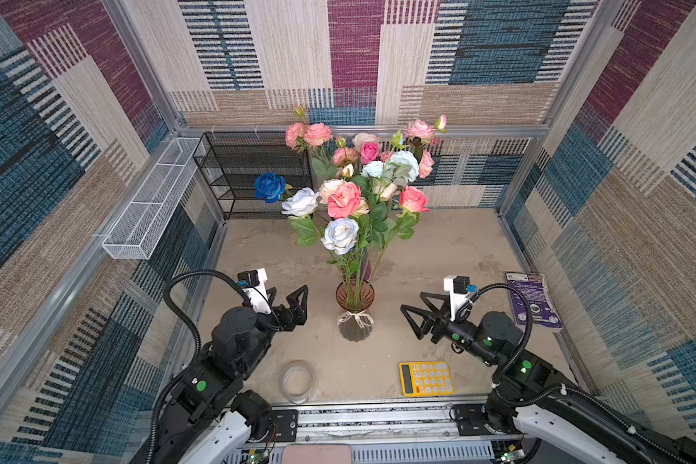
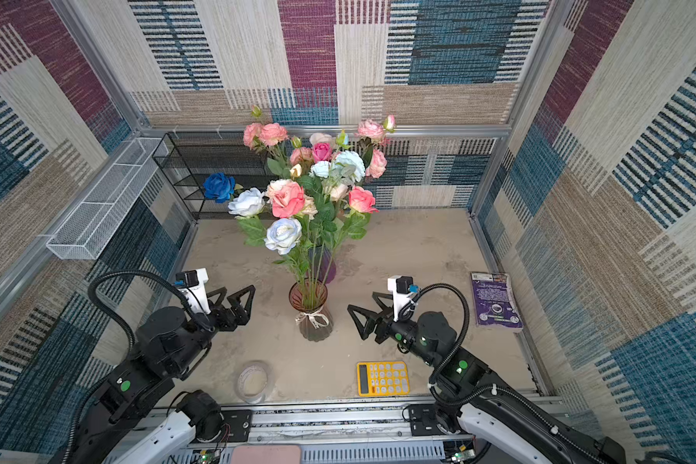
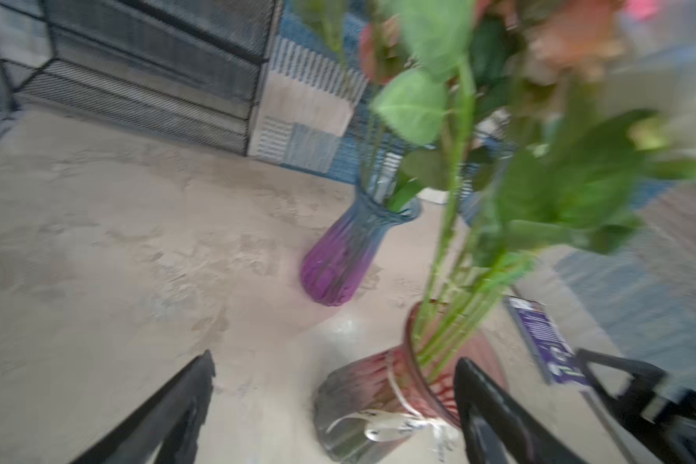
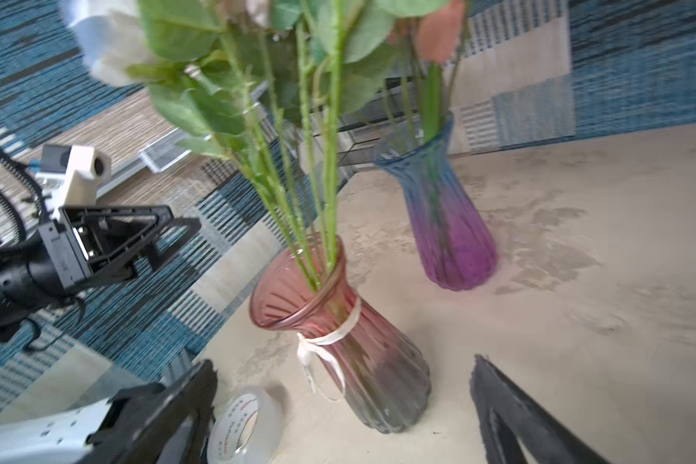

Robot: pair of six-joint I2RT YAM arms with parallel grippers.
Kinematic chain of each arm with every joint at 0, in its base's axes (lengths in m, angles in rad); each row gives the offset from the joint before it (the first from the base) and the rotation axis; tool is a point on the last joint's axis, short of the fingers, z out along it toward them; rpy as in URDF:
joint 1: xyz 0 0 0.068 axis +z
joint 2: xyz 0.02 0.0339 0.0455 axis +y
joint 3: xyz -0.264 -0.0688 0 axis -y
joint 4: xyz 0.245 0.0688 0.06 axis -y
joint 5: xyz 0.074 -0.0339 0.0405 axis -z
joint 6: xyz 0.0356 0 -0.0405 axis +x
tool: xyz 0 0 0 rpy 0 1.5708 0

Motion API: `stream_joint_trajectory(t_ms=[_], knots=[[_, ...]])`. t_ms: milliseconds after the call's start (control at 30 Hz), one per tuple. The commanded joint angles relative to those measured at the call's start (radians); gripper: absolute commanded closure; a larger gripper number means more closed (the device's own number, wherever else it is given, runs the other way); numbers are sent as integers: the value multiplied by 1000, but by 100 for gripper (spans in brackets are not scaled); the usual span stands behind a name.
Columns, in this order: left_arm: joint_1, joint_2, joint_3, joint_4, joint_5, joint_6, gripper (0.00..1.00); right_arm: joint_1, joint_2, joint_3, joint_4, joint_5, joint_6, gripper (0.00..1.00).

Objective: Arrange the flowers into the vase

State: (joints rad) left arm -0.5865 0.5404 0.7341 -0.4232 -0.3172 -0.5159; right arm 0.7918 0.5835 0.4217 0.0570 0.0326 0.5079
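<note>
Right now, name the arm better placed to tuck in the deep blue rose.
Left, probably: the deep blue rose leans out on the left gripper's side, fingers open and empty; the right gripper sits across the front vase.

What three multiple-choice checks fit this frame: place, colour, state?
1. The calculator lies: A behind the ribboned vase; B in front of it, on the right arm's side; C in front, on the left arm's side.
2. The ribboned vase is: A pink fading to grey; B blue fading to purple; C plain white.
3. The jaws of both arms are: A shut on stems; B shut on the vase; C open, holding nothing.
Answers: B, both top views show it front right; A, the right wrist view shows a pink mouth and grey base; C, both top views show jaws spread, clear of the vase.
</note>
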Motion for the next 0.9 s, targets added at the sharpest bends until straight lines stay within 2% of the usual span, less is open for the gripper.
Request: stream_joint_trajectory(t_ms=[0,67,133,200,367,433,533,667,767,867], knots=[[4,72,-12,-17,-293,-73,1,0,21,-5,6,199,85,0],[14,128,-37,55,-362,-23,1,0,60,2,13,233,92,0],[34,179,-68,181,-357,86,1,0,89,13,10,253,99,0],[67,236,-69,247,-383,131,1,0,105,22,-2,284,114,0],[305,390,-96,424,-240,255,1,0,91,30,-26,335,121,0],[381,458,-115,495,-227,320,2,1,79,33,-38,358,110,0],[478,535,-137,567,-121,365,4,0,61,39,-56,407,88,0],[518,631,-198,696,-76,427,4,-5,68,52,-72,494,70,0],[530,699,-287,897,-10,431,4,-33,95,65,-63,549,47,0],[531,778,-331,1099,24,505,4,-103,130,85,-67,564,53,0]])
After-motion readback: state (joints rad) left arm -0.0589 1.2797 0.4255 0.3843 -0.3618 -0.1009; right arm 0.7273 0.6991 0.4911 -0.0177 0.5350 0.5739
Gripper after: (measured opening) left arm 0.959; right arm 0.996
